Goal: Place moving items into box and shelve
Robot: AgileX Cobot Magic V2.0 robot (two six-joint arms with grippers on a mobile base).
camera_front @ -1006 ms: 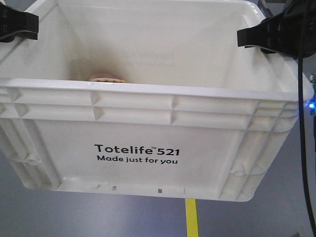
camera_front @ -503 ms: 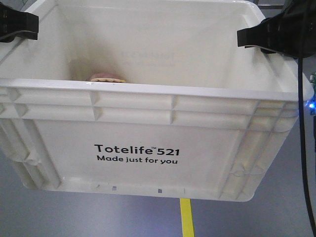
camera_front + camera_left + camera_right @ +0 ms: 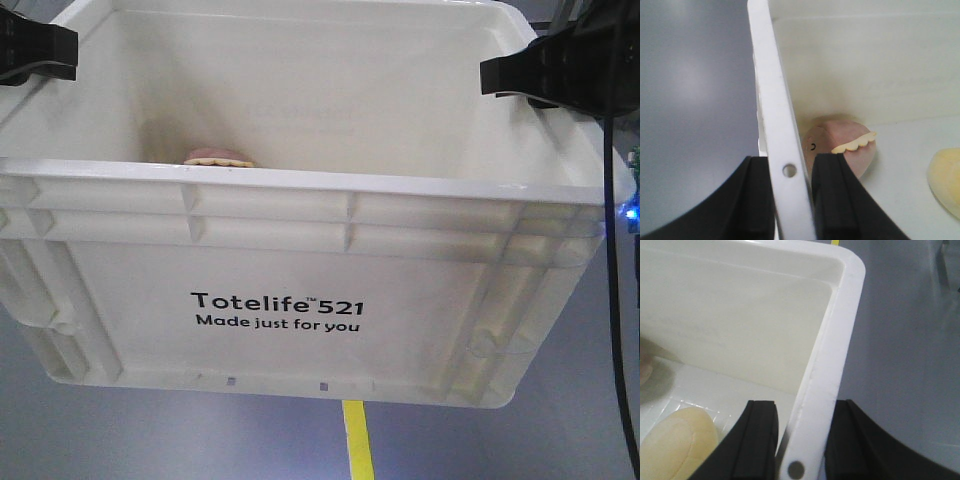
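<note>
You're holding the box [image 3: 300,300] clear of the floor. L gripper [image 3: 789,197] is clamping its left wall, R gripper [image 3: 800,440] its right wall. Pink toy [image 3: 842,150] and yellow pad [image 3: 947,180] are lying inside. Floor line [image 3: 355,440] is drifting left vs prior frames, so transit to the shelf is prob. underway.

The box [image 3: 300,250] stands open-topped; a pink toy [image 3: 847,150] and yellow pad [image 3: 947,182] occupy its floor.

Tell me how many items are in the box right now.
2. A pink item sits by the box wall the left tool clamps; a pale yellow round item lies nearer the right tool. Others may be hidden.
</note>
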